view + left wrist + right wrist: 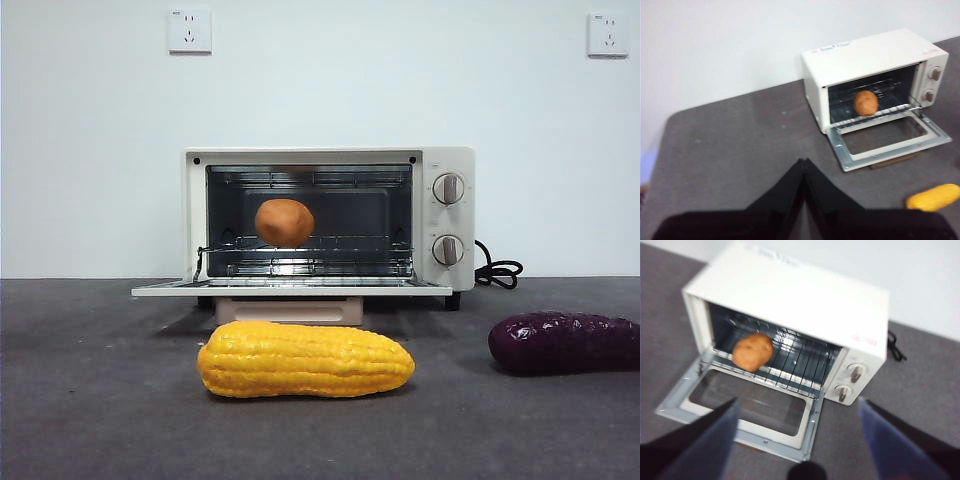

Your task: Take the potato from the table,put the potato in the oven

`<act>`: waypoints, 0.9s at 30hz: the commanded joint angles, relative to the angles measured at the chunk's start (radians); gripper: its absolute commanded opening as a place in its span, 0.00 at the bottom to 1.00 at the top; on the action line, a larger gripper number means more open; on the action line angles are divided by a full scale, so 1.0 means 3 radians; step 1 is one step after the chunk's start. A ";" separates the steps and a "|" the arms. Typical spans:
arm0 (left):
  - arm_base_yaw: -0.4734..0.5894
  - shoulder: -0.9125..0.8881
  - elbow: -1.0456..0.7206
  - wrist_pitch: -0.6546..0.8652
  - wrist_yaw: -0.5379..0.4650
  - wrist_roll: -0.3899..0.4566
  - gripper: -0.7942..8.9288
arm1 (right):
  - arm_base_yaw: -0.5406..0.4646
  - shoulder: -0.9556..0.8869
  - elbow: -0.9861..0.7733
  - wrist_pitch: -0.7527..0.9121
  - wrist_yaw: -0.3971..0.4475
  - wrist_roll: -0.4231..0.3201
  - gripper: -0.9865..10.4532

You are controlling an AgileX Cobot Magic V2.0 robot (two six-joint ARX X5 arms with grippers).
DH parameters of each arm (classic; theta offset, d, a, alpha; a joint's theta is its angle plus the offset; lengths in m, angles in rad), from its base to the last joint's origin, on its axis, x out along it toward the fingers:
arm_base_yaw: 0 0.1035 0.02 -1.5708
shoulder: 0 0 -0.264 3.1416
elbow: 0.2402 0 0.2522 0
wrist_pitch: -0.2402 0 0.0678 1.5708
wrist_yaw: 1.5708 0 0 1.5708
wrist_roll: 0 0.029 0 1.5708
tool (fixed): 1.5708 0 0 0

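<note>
The orange-brown potato [284, 222] rests on the wire rack inside the cream-white oven [448, 165], whose door [290, 288] lies folded down flat. The potato [866, 102] shows inside the oven [860, 55] in the left wrist view, and the potato [753, 352] lies on the rack of the oven [790, 295] in the right wrist view. My right gripper [797, 437] hovers open high up, short of the lowered door, holding nothing. My left gripper [804, 162] is shut and empty, off to the oven's left over the dark grey table [730, 145]. Neither gripper appears in the front view.
A long yellow corn cob [305, 359] lies in front of the oven, and a dark purple eggplant lies at the right. The oven's black cord [497, 270] trails at its right side. Two wall sockets sit on the white wall behind.
</note>
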 commanded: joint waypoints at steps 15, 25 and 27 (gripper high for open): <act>-0.0014 0.0326 -0.0029 0.0015 0.0276 -0.0158 0.08 | 0.0546 -0.1406 0.0008 -0.1405 -0.0107 0.0361 0.08; 0.0023 0.0941 -0.0537 0.0072 0.0340 -0.0298 0.07 | 0.0599 -0.1634 0.0006 -0.1403 -0.0367 0.0404 0.08; 0.0103 0.1048 -0.0790 0.0287 0.0393 -0.0326 0.07 | 0.0599 -0.1647 0.0006 -0.1403 -0.0431 0.0406 0.08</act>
